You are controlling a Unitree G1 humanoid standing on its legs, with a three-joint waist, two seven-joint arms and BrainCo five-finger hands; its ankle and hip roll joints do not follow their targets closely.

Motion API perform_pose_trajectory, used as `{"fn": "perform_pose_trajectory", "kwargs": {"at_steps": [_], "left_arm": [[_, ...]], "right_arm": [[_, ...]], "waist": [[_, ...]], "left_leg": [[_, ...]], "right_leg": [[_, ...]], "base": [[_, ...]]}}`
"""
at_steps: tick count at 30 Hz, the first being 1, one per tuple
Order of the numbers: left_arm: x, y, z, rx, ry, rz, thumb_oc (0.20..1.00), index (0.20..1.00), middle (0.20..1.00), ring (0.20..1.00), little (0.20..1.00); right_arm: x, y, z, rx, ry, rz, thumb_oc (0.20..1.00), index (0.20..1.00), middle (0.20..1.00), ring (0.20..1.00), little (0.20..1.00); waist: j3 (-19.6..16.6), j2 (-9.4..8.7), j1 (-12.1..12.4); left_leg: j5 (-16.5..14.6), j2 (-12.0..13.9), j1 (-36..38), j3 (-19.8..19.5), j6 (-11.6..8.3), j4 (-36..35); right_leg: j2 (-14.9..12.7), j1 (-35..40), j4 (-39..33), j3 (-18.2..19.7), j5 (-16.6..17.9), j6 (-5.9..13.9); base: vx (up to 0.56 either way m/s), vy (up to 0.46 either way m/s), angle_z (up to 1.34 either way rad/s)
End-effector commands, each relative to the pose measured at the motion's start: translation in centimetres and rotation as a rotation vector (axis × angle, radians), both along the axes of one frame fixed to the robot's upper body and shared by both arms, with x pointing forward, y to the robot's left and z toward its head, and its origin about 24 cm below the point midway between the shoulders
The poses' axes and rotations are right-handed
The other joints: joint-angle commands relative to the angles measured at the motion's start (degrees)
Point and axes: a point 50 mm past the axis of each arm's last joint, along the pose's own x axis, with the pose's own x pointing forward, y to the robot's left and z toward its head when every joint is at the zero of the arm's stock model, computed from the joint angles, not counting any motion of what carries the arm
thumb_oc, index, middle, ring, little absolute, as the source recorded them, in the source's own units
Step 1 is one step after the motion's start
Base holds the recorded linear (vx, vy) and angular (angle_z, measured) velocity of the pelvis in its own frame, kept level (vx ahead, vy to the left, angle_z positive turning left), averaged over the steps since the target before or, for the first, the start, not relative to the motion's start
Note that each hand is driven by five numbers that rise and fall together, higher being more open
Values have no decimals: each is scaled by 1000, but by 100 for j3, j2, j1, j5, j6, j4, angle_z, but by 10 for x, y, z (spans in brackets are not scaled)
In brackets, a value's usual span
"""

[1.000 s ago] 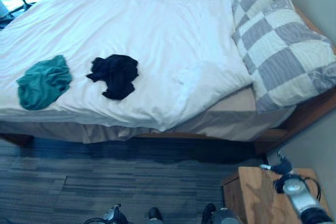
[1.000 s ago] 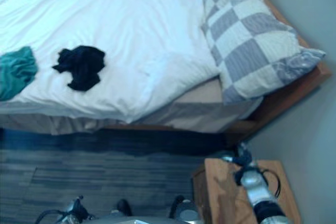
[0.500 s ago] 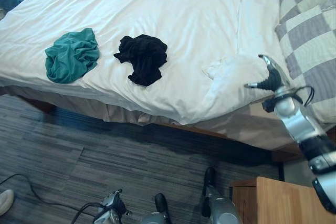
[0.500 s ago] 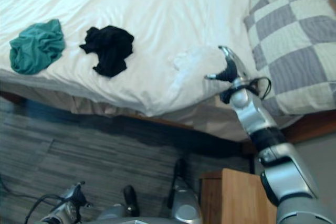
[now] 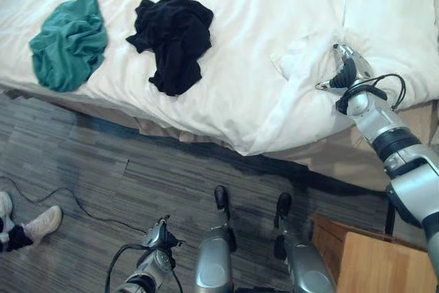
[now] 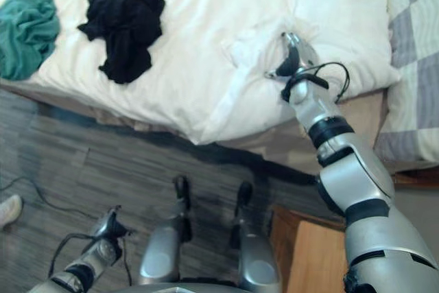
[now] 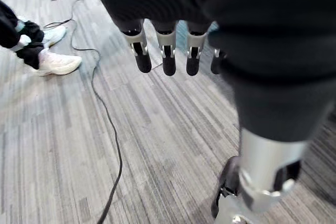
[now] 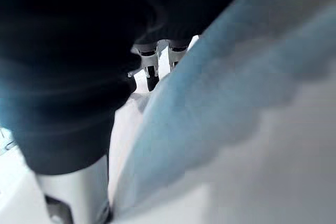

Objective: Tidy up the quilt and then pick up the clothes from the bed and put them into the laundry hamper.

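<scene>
A white quilt (image 5: pixel 260 5) covers the bed, with its near right corner (image 5: pixel 302 56) folded back in a lump. My right hand (image 5: pixel 348 68) reaches over that folded corner, fingers (image 8: pixel 152 74) straight against the cloth and thumb out to the side, holding nothing. A crumpled black garment (image 5: pixel 171 39) lies on the quilt near the bed's front edge. A green garment (image 5: pixel 68 42) lies to its left. My left hand (image 5: pixel 159 237) hangs low over the floor, its fingers (image 7: pixel 168 56) straight and empty.
A grey-and-white checked pillow (image 6: pixel 415 39) sits at the bed's right end. A wooden nightstand (image 5: pixel 360 259) stands at the lower right, close to my right arm. A person's white shoes (image 7: pixel 55 62) and a cable (image 7: pixel 107 124) are on the grey plank floor at the left.
The view has shifted closer to the bed. My right hand rose from above the nightstand to the quilt's folded corner. Both garments lie as before.
</scene>
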Motion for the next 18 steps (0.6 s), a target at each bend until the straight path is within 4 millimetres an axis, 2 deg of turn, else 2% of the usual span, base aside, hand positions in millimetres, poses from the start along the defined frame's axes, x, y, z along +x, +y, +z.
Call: {"fn": "perform_pose_trajectory", "kwargs": {"at_steps": [1, 2, 3, 4, 7, 11, 12, 13, 14, 15, 16, 17, 18], "left_arm": [[19, 2, 9, 117, 8, -163, 1000, 1000, 1000, 1000, 1000], [19, 2, 9, 117, 8, -163, 1000, 1000, 1000, 1000, 1000], [23, -5, 9, 102, 7, -189, 1000, 1000, 1000, 1000, 1000], [22, -5, 9, 102, 7, -189, 1000, 1000, 1000, 1000, 1000], [25, -15, 8, 74, -5, -210, 1000, 1000, 1000, 1000, 1000], [12, -12, 1, 83, 56, -195, 1000, 1000, 1000, 1000, 1000], [7, -10, -2, 88, 77, -178, 1000, 1000, 1000, 1000, 1000], [1, -8, -4, 97, 98, -166, 1000, 1000, 1000, 1000, 1000], [-12, 1, -9, 116, 150, -124, 1000, 1000, 1000, 1000, 1000], [-12, 1, -9, 117, 151, -125, 1000, 1000, 1000, 1000, 1000], [-18, 4, -11, 125, 170, -104, 1000, 1000, 1000, 1000, 1000], [-29, 8, -15, 128, 200, -70, 1000, 1000, 1000, 1000, 1000], [-30, 8, -15, 128, 200, -71, 1000, 1000, 1000, 1000, 1000]], "right_arm": [[4, -7, -4, -41, 55, -66, 200, 200, 200, 200, 200], [4, -7, -4, -41, 55, -66, 200, 200, 200, 200, 200], [2, -11, -17, -17, 91, -91, 200, 200, 200, 200, 200], [2, -11, -17, -17, 91, -91, 200, 200, 200, 200, 200], [-7, -23, -48, 52, 143, -136, 200, 200, 200, 200, 200], [-39, -42, -111, 206, 230, -179, 200, 200, 200, 200, 200], [-51, -44, -129, 248, 248, -191, 925, 925, 925, 925, 925], [-65, -46, -148, 298, 266, -214, 1000, 1000, 1000, 1000, 1000], [-98, -57, -182, 372, 307, -278, 1000, 1000, 1000, 1000, 1000], [-99, -57, -182, 373, 307, -278, 1000, 1000, 1000, 1000, 1000], [-118, -62, -199, 413, 326, -319, 1000, 1000, 1000, 1000, 1000], [-159, -62, -235, 518, 397, -389, 1000, 1000, 1000, 1000, 1000], [-159, -62, -235, 518, 398, -390, 1000, 1000, 1000, 1000, 1000]], "waist": [[-249, -380, 69], [-249, -380, 70], [-254, -396, 17], [-252, -397, 18], [-327, -432, -101], [-515, -597, -414], [-570, -641, -494], [-611, -679, -566], [-682, -743, -740], [-696, -749, -727], [-735, -779, -805], [-816, -827, -952], [-832, -833, -941]], "left_leg": [[-373, -149, 258, 118, -273, -12], [-373, -149, 259, 119, -273, -12], [-417, -189, 352, 140, -232, -12], [-417, -190, 354, 141, -232, -12], [-516, -267, 510, 216, -170, -12], [-770, -371, 846, 384, -68, -12], [-841, -398, 941, 439, -38, -12], [-915, -427, 1029, 479, -3, -12], [-1048, -478, 1239, 599, 63, -12], [-1035, -479, 1225, 608, 64, -12], [-1083, -500, 1319, 695, 89, -12], [-1185, -528, 1518, 807, 133, -12], [-1171, -529, 1500, 817, 133, -12]], "right_leg": [[-762, -351, 737, 238, -1132, 827], [-762, -351, 737, 239, -1132, 827], [-798, -307, 719, 290, -1096, 850], [-798, -305, 718, 291, -1096, 850], [-869, -193, 648, 340, -1042, 902], [-994, 33, 564, 461, -978, 988], [-1021, 88, 554, 506, -961, 1012], [-1038, 141, 535, 563, -948, 1036], [-1066, 231, 519, 690, -942, 1086], [-1065, 216, 510, 699, -925, 1082], [-1083, 248, 499, 757, -915, 1106], [-1117, 347, 505, 839, -925, 1150], [-1116, 327, 497, 850, -908, 1145]], "base": [[45, 105, -36], [55, 145, -9], [21, 79, 10], [25, 129, 23], [38, 139, 13], [80, 138, -3], [109, 148, -23], [150, 193, -39], [101, 142, -38], [100, 155, -43], [108, 138, -44], [107, 137, -40], [113, 120, -46]]}}
